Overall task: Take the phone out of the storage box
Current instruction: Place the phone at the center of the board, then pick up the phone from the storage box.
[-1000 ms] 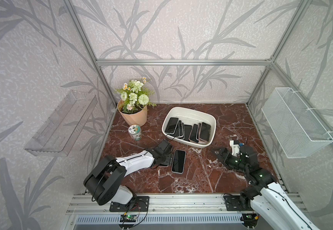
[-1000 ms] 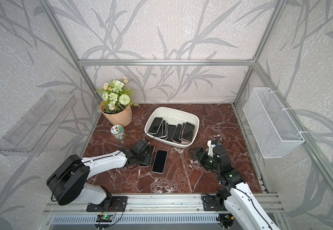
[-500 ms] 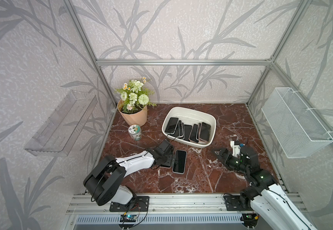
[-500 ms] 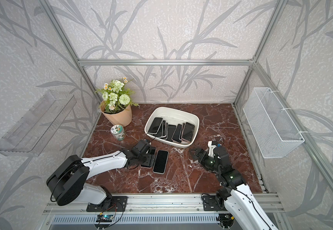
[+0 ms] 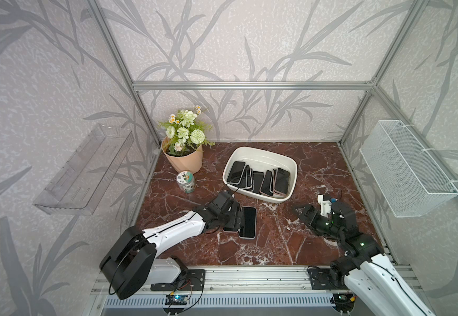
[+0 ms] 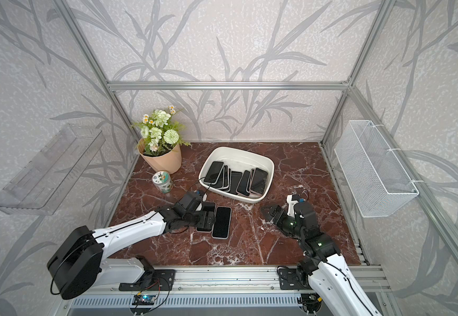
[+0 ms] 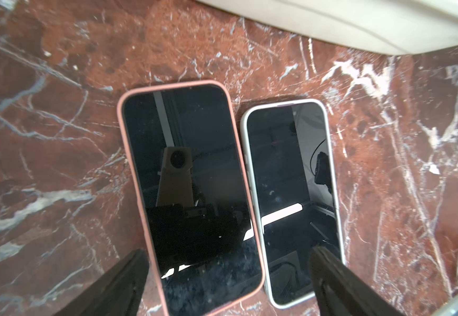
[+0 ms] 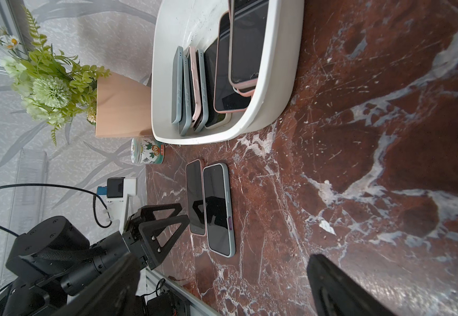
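While spread wide over the pink-cased phone (image 7: 189, 191), left claw (image 7: 229, 253) empty; right claw (image 8: 223, 260) wide, empty too.

Tabletop (image 5: 318, 169): polished red marble, white veins. Box (image 5: 260, 158): smooth off-white plastic. Phone (image 7: 189, 191): glossy screen, matt pink case. Basket (image 5: 408, 175): white wire mesh. Tray (image 5: 85, 169): clear plastic.

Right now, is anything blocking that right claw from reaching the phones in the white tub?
Nothing visible. Only bare marble tabletop lies between the open right gripper and the storage box, and the phones lean uncovered inside it.
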`<state>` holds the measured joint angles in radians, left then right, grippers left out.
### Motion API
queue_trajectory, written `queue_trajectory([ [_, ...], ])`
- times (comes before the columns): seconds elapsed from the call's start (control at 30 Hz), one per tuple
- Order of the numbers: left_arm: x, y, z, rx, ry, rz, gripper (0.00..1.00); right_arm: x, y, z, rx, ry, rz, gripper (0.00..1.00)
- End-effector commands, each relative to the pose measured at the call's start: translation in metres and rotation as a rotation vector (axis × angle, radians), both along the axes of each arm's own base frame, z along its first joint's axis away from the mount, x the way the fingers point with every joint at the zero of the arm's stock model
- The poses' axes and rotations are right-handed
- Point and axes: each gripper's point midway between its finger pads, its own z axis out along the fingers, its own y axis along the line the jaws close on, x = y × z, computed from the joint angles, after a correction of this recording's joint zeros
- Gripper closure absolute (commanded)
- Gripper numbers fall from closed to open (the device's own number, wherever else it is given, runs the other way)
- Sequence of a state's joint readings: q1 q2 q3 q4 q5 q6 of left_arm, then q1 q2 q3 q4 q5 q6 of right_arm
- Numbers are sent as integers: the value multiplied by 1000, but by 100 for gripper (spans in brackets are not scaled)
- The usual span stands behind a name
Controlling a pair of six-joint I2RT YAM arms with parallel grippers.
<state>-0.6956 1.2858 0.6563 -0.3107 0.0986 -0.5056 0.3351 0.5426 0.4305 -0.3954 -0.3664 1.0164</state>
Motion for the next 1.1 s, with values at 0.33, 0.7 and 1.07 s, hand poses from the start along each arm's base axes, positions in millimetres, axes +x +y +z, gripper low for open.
queue_trajectory([
  [0.33, -14, 33, 106, -255, -231, 180, 0, 2, 6, 15, -100, 3, 96, 1],
  [0.7, -22, 42, 120, -314, -256, 215, 0, 68, 62, 47, -64, -29, 278, 0],
  [1.07, -22, 52, 112, -279, -274, 222, 0, 156, 140, 49, 34, 7, 408, 0],
])
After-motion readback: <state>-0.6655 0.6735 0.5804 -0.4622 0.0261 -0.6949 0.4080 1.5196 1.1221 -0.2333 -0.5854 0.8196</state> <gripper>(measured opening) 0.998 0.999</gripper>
